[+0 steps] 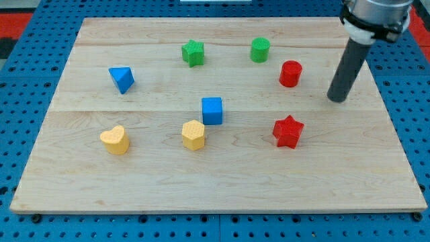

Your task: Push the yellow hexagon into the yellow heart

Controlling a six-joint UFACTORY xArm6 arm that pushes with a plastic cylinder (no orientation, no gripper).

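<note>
The yellow hexagon [193, 134] sits on the wooden board a little left of centre, low down. The yellow heart [115, 140] lies to its left, apart from it by a wide gap. My tip [338, 99] is at the view's right, far from both yellow blocks, to the right of the red cylinder [290, 73] and above right of the red star [288, 131]. It touches no block.
A blue cube [212, 110] stands just above right of the hexagon. A blue triangle [121, 79] is at the upper left. A green star [193, 52] and a green cylinder [260, 50] are near the top. The board's right edge [396, 128] is close to my tip.
</note>
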